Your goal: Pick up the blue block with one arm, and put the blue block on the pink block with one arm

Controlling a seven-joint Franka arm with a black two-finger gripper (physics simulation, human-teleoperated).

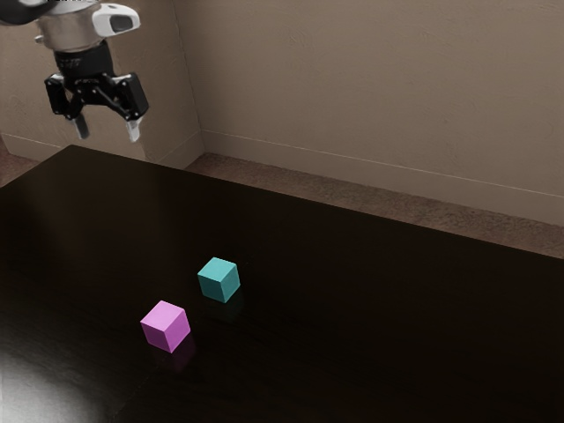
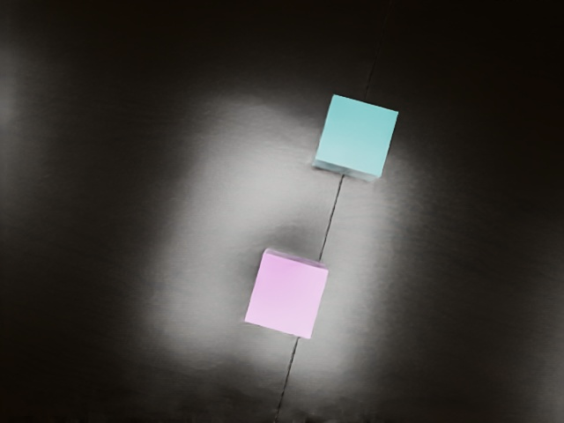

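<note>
Plain beige walls and a strip of brown floor sit behind a dark, glossy table (image 1: 397, 335). My landmark is the pink block (image 1: 166, 325). The blue block (image 1: 218, 279) rests flat on the table near it, with a clear gap between them, on the side toward the far wall and the exterior view's right. The gripper (image 1: 107, 132) hangs high above the table's far corner, well apart from the pink block, with its fingers spread wide and nothing between them.

The risks, as I judge them: the blocks are close, so a descent that drifts toward the pink block could nudge it and shift my target. The blue block also sits turned at an angle — if I don't line the fingers up with two flat faces, they may catch corners and twist it or let it slip. A skewed grasp could then land the stack off-centre.

In the wrist view the blue block (image 2: 356, 136) looks more teal than blue — a small, plain, sharp-edged cube, about the same size as the pink block (image 2: 286, 293).
</note>
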